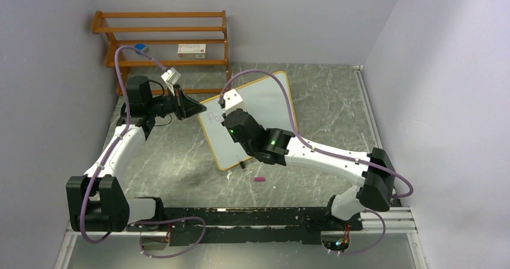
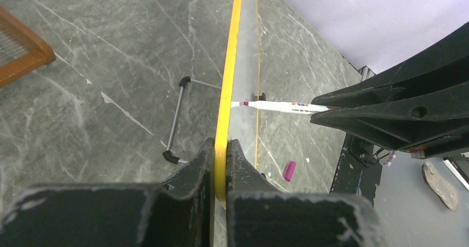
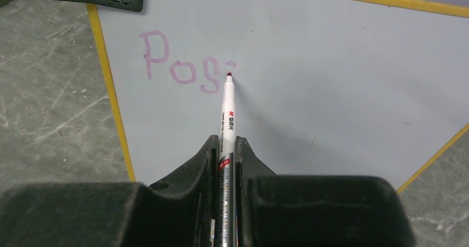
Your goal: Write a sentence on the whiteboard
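Note:
The whiteboard (image 1: 270, 100) stands tilted mid-table, its frame showing as a yellow edge (image 2: 229, 81). My left gripper (image 2: 221, 147) is shut on that edge at the board's upper left corner (image 1: 195, 109). My right gripper (image 3: 225, 142) is shut on a white marker (image 3: 228, 109), and it hangs in front of the board face (image 1: 231, 115). The marker's tip touches the board just below a small purple dot. Of the sentence (image 3: 182, 64), the purple letters "Pos" and that dot show. From the left wrist view, the marker (image 2: 282, 106) meets the board side-on.
A purple marker cap (image 1: 260, 179) lies on the grey marble table in front of the board. The board's wire stand (image 2: 177, 120) props it from behind. A wooden shelf (image 1: 162, 34) with a small box (image 1: 192, 49) stands against the back wall. Walls close in left and right.

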Robot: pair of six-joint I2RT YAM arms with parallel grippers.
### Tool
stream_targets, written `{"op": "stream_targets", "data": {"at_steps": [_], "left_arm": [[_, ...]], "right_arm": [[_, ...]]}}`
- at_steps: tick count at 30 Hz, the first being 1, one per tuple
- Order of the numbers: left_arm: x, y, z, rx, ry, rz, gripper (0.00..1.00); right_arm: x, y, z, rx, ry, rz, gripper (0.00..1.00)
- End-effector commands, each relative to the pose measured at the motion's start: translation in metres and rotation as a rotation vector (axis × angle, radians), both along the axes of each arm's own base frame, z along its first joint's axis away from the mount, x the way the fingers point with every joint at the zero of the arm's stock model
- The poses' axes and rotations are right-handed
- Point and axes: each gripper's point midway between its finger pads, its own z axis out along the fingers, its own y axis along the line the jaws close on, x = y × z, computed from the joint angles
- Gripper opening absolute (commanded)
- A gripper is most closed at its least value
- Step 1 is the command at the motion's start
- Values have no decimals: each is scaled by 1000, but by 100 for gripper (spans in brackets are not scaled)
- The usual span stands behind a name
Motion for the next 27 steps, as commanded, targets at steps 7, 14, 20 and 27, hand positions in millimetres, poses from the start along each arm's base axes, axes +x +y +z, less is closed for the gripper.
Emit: {"op": "stream_targets", "data": {"at_steps": [7,14,20,27], "left_arm": [[4,0,-4,45,-44,-2,5],[4,1,-4,46,-44,0,5],[3,0,-4,45,-45,-1,5],[4,1,-4,47,-45,2,5]], "right_arm": [[2,-7,-3,-16,9,-33,0],[-2,-9,-9,-37,34,-27,0],[-3,-10,-12,-44,46,-25,0],[-4,-9,-11,-37,47,-20,0]]}}
